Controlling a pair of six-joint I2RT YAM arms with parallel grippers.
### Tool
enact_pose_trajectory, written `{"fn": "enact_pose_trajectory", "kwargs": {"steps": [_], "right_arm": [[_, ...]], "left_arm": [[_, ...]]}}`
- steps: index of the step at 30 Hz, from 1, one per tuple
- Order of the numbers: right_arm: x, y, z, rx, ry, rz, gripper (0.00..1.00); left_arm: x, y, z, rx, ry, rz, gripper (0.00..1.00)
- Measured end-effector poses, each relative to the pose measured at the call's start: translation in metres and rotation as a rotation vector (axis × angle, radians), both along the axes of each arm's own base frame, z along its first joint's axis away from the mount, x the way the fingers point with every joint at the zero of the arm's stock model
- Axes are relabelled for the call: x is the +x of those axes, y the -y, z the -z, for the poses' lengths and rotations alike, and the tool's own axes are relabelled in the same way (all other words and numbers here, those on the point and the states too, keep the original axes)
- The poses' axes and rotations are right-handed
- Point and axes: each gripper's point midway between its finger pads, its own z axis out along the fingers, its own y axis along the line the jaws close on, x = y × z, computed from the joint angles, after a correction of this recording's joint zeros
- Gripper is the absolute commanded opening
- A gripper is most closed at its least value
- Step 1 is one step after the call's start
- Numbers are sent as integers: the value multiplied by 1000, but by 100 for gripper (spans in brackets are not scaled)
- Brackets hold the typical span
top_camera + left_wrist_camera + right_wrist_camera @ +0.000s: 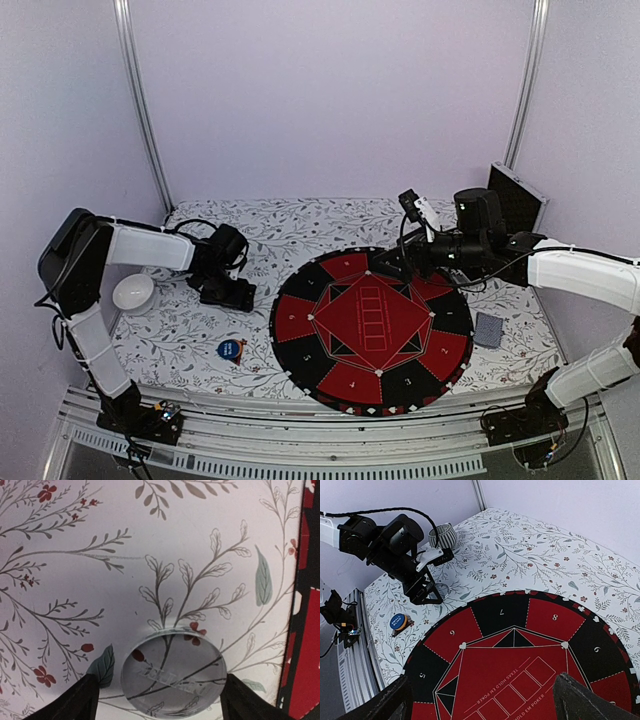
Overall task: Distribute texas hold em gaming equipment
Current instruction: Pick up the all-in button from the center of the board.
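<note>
A clear round disc [172, 672] lies flat on the flowered cloth between the fingers of my left gripper [160, 702]. The jaws are open and straddle it, with a gap on the left side. In the top view my left gripper [228, 295] is low over the cloth, left of the mat. A blue "small blind" disc [229, 349] sits on an orange disc [404, 623] near the front edge. Grey-blue cards [488, 329] lie right of the mat. My right gripper [485, 705] is open and empty, hovering above the mat's far side [392, 264].
The large round red-and-black mat [300, 365] fills the middle of the table. A white bowl [133, 292] with a striped outside [442, 535] stands at the left. A black box [515, 195] leans at the back right. Side walls stand close.
</note>
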Motion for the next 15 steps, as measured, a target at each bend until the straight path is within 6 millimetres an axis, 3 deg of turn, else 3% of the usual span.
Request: {"fn": "enact_pose_trajectory", "kwargs": {"steps": [7, 15], "right_arm": [[0, 0, -1, -2, -2, -1, 99], [0, -2, -8, 10, -5, 1, 99]], "left_arm": [[2, -2, 0, 17, 10, 3, 63], [4, 0, -1, 16, 22, 14, 52]]}}
